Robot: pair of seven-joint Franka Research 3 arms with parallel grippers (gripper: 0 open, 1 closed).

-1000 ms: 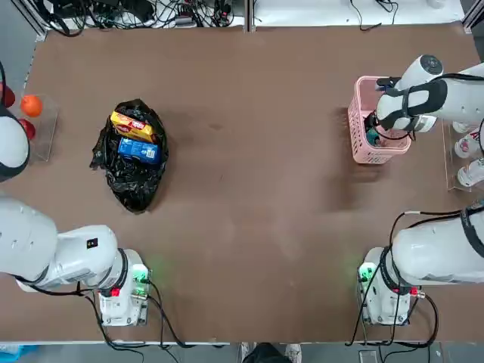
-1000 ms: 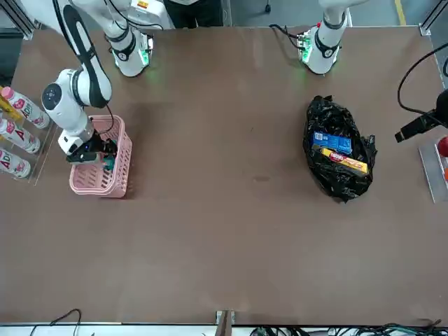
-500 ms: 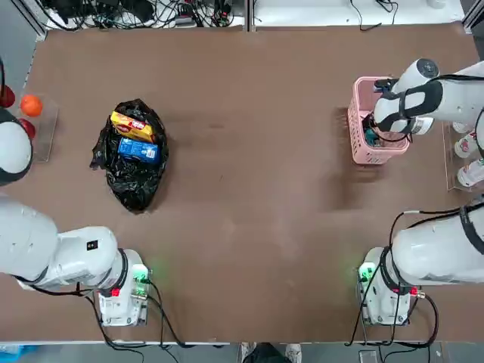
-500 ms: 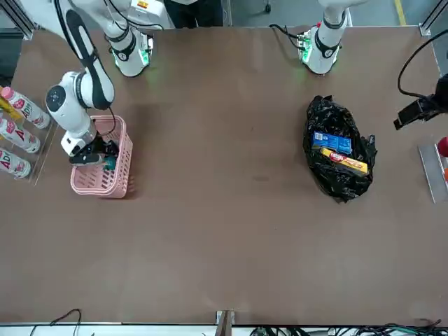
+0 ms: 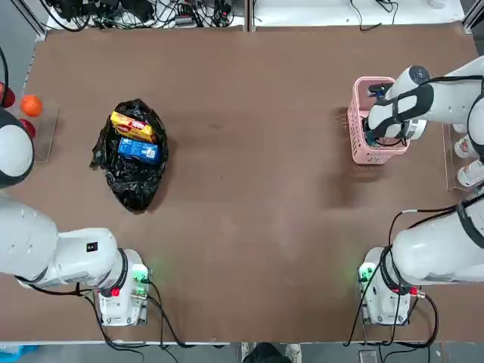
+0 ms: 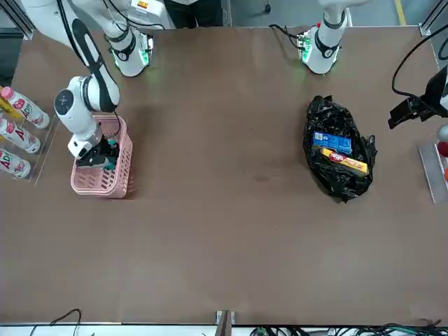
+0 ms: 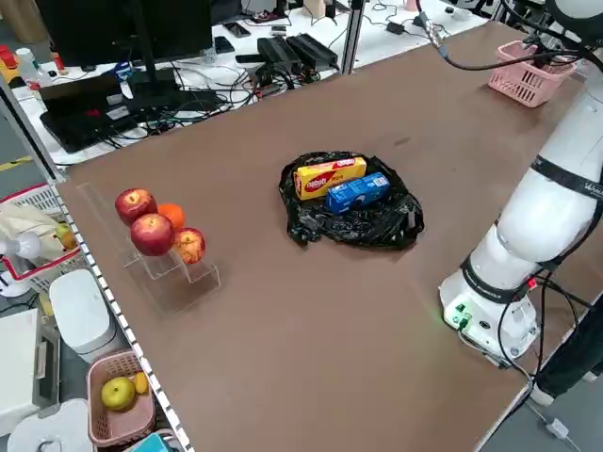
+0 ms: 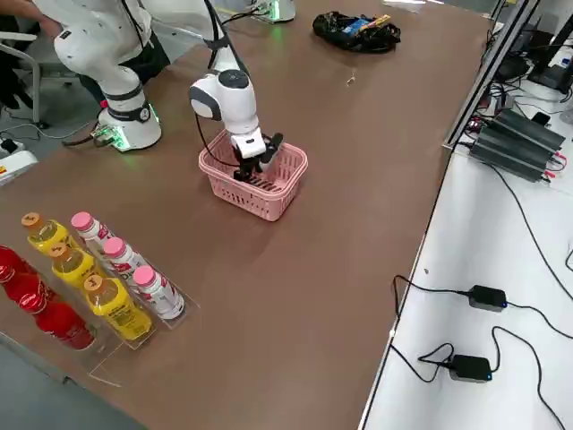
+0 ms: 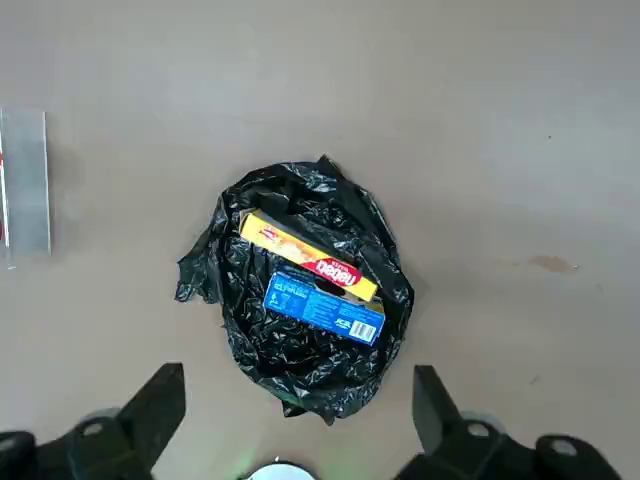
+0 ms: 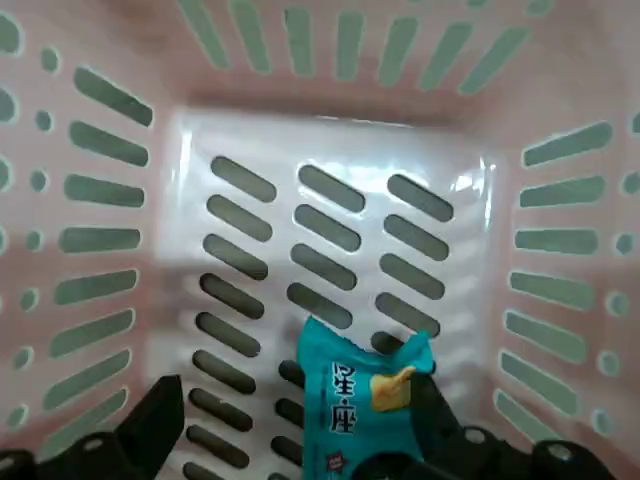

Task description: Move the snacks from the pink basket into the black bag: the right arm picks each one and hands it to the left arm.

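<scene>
The pink basket (image 5: 354,125) stands at the right of the table. My right gripper (image 10: 295,425) reaches down inside it, open, and a small teal snack (image 10: 364,405) lies on the basket floor between its fingers, close to one of them. The black bag (image 5: 132,159) lies at the left with a yellow snack (image 5: 131,124) and a blue snack (image 5: 138,150) on it. High above the bag hangs my left gripper (image 9: 295,410), open and holding nothing; the front view shows it (image 6: 418,106) at the table's side.
Bottles with red labels (image 8: 116,273) stand in a clear rack beyond the basket, at the table's right edge. Red and orange fruits (image 7: 155,231) sit on a clear stand at the left edge. Cables (image 5: 136,11) run along the far edge.
My right gripper has sunk deeper into the basket and shifted slightly toward the table's middle. The left gripper has drifted a little above the bag's side.
</scene>
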